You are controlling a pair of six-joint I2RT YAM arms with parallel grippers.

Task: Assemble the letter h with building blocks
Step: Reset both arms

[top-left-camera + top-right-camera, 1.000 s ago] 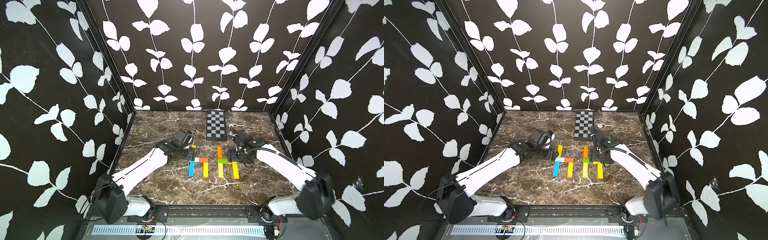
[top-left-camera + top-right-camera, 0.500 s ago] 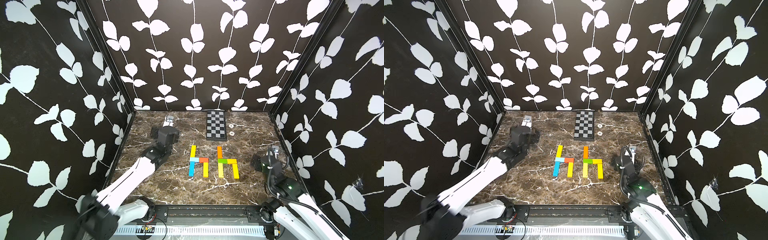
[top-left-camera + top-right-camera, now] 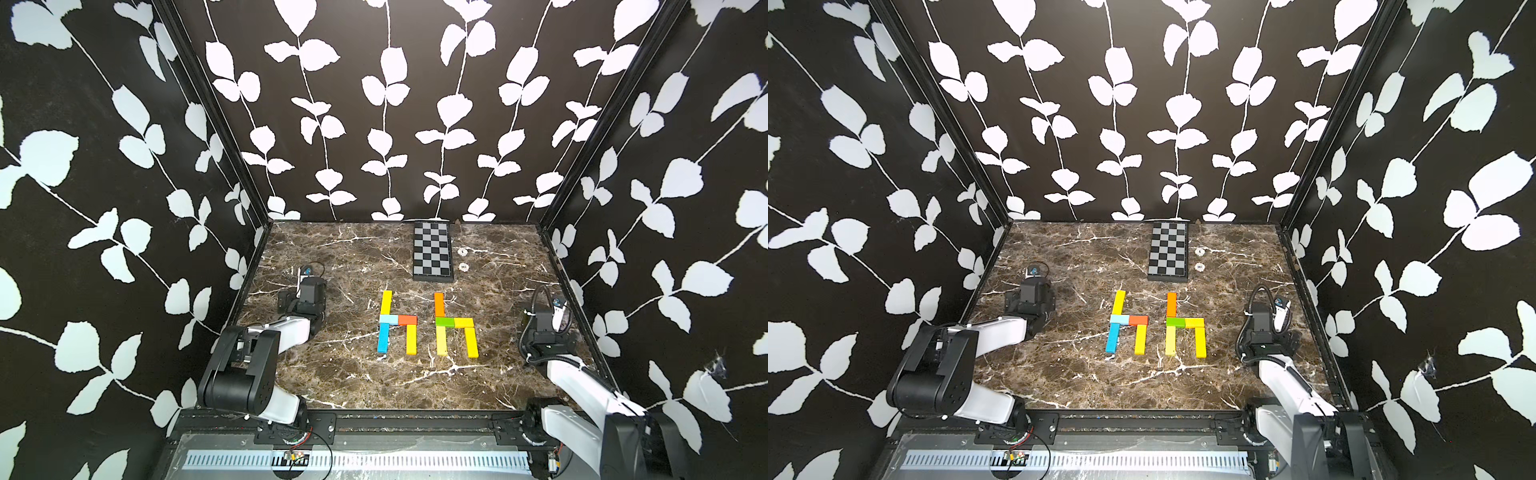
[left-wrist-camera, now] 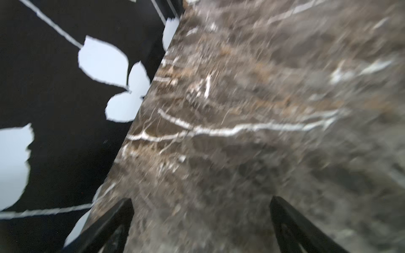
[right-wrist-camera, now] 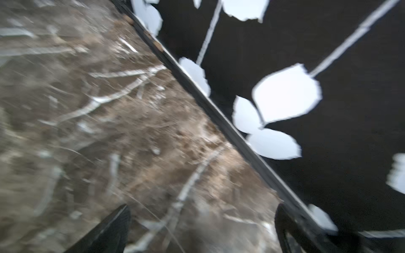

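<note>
The building blocks lie flat mid-table as two h shapes in both top views. The left h [image 3: 395,322] [image 3: 1127,322] has a yellow and a blue bar as its stem, light blue and red-orange short blocks across, and a yellow leg. The right h [image 3: 455,324] [image 3: 1185,324] has orange, green and yellow blocks. My left gripper [image 3: 302,302] [image 4: 201,199] hangs open near the table's left edge, well clear of the blocks, with only marble between its fingers. My right gripper [image 3: 544,336] [image 5: 202,207] is open by the right wall, nothing in it.
A black-and-grey checkered board [image 3: 432,253] lies at the back of the marble table, with two small white discs [image 3: 463,259] just right of it. Black leaf-patterned walls close in the left, right and back sides. A metal rail [image 3: 357,459] runs along the front.
Both arms have pulled back from the blocks, the left to the left edge and the right to the right wall. Both grippers have opened wide. The blocks stay in place.
</note>
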